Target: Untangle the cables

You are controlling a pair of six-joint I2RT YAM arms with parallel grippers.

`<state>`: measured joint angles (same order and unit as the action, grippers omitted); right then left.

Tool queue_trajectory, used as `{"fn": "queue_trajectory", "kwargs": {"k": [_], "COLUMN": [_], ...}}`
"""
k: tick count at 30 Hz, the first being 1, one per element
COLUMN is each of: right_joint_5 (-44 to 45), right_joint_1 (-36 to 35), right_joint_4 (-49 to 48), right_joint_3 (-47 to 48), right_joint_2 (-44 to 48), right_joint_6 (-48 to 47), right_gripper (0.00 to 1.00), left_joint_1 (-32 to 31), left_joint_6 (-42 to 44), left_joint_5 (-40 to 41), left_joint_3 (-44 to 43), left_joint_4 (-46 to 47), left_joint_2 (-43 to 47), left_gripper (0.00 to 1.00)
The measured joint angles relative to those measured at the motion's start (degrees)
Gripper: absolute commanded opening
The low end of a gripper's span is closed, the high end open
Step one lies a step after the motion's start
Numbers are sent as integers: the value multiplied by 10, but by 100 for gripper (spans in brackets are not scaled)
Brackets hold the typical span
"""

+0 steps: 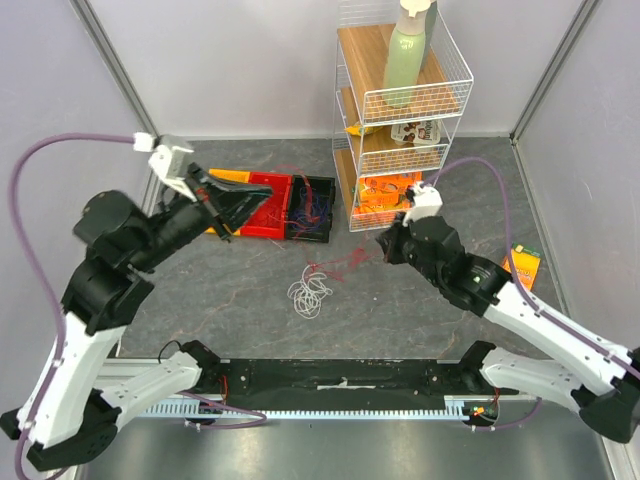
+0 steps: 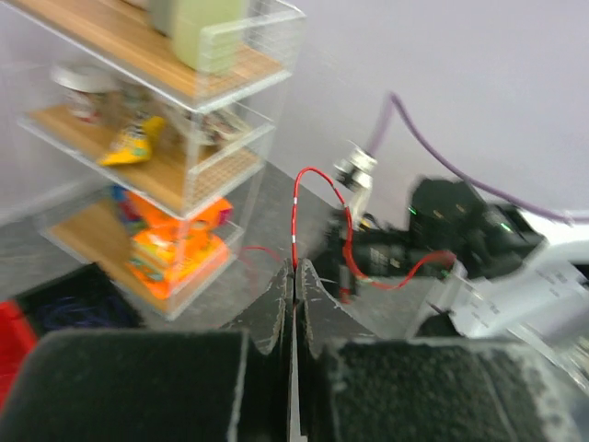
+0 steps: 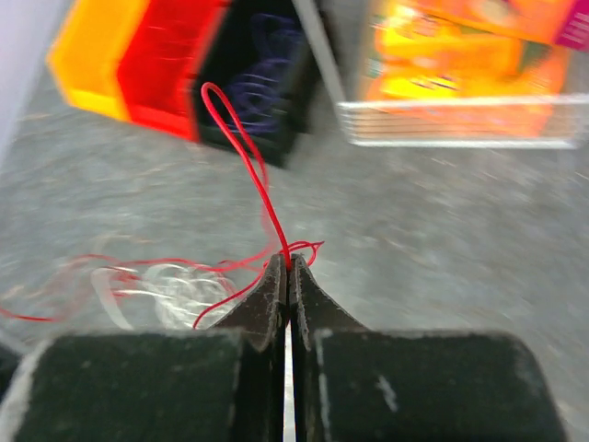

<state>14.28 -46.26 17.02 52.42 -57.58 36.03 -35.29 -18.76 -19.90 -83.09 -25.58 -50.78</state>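
Left gripper [image 2: 294,276]: the fingers are pressed together and pinch the red cable [image 2: 294,221]. The wire rises straight from the tips, then bends over towards the right arm.
Right gripper [image 3: 287,267]: it is also pressed together on a red strand, well above the table [image 1: 200,300]. A long narrow loop stands up from the tips. We cannot tell if it is the same wire that the left one holds.
Red cable: part of it is lifted. The rest lies as a loose heap on the table between the two arms.
White cable [image 1: 310,295]: a small flat coil just beside the red heap. From the right wrist, red strands seem to cross it.
Purple cables [image 1: 312,208]: in the black bin [image 1: 325,185], near the wire shelf [image 1: 450,90].
Handling: we judge the wires very light and soft, yet springy enough to keep a loop. They are thin and smooth, so they may slip, and a hard pull may tighten a knot.
Where to hold: on one free strand, away from the crossings.
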Motion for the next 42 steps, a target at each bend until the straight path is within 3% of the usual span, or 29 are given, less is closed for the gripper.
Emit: {"fn": "queue_trajectory", "kwargs": {"k": [8, 15, 16, 21, 22, 24, 29, 33, 36, 42], "right_joint_5": [198, 218, 219, 228, 219, 181, -7, -158, -221, -207], "right_joint_1": [0, 2, 2, 2, 2, 3, 2, -20, -43, -49], "right_joint_4": [168, 204, 204, 212, 209, 195, 110, 3, -69, -112], "right_joint_3": [-77, -89, -89, -88, -87, -85, -76, -70, -55, -33], "right_joint_2": [105, 118, 116, 89, 87, 87, 86, 85, 72, 40], "right_joint_6": [32, 9, 8, 4, -6, -27, -91, -112, -113, -97], "right_gripper": [0, 0, 4, 42, 52, 63, 78, 80, 79, 79], "left_joint_1": [0, 0, 0, 0, 0, 0, 0, 0, 0, -1], "left_joint_6": [71, 77, 76, 55, 48, 27, -22, -53, -63, -42], "left_joint_5": [202, 196, 188, 144, 132, 99, 32, 7, -1, 34], "left_joint_3": [-37, -109, -119, -190, -203, -235, -257, -257, -257, -257], "left_joint_4": [-21, -8, -8, -1, 2, 12, 48, 60, 65, 36], "left_joint_2": [79, 56, 47, -15, -26, -52, -87, -110, -119, -132], "left_gripper": [2, 2, 2, 2, 2, 2, 2, 2, 2, 2]}}
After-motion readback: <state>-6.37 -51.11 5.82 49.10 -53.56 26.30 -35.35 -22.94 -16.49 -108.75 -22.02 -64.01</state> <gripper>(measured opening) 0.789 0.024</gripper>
